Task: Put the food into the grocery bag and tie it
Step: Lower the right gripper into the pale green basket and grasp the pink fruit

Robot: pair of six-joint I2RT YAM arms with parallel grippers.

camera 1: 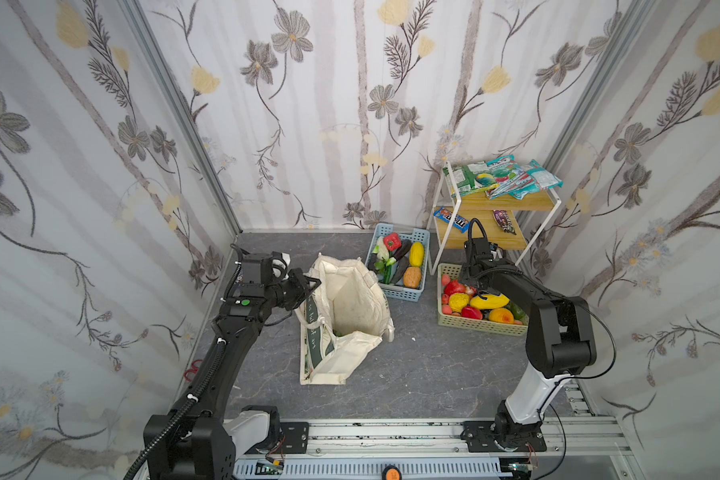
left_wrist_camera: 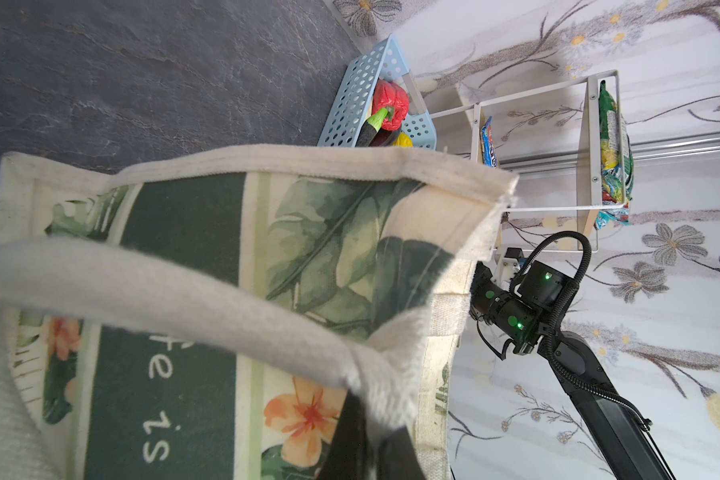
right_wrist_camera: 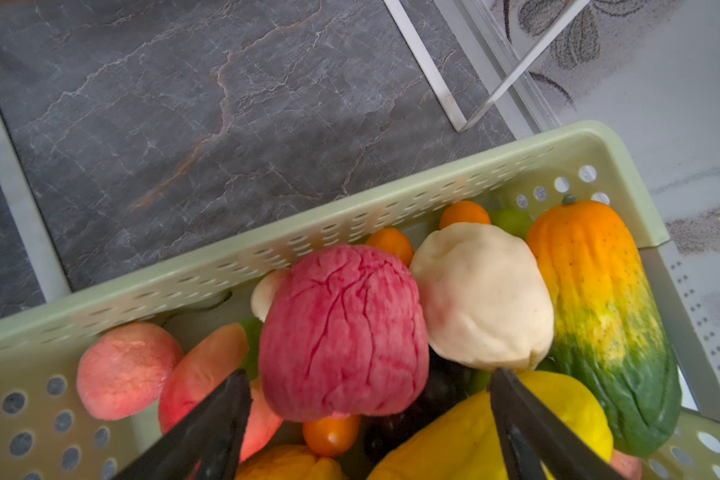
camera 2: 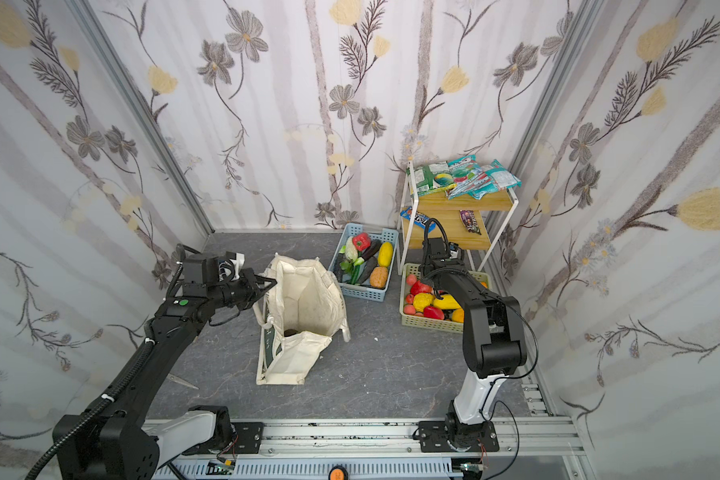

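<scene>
I am pinching the bag (camera 1: 362,291) by its rim in clenched left fingers (camera 1: 313,285) to prop its mouth open, while released right fingers (right_wrist_camera: 371,374) are straddling a red fruit (right_wrist_camera: 341,332) right of the bag.

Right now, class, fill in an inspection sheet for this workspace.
Surface: dark grey stone-look tabletop, one small white scrap.
Job's things: grocery bag stands open; toy food fills the blue basket and yellow basket; snack packets on the shelf.
Clutter: scissors at the left edge.
Jaws: left jaws shut on the grocery bag's rim; right jaws open above a red fruit in the yellow basket.
Cables: black hose along left arm; thin cable loops off right arm.
Surroundings: floral walls, metal rail in front.
</scene>
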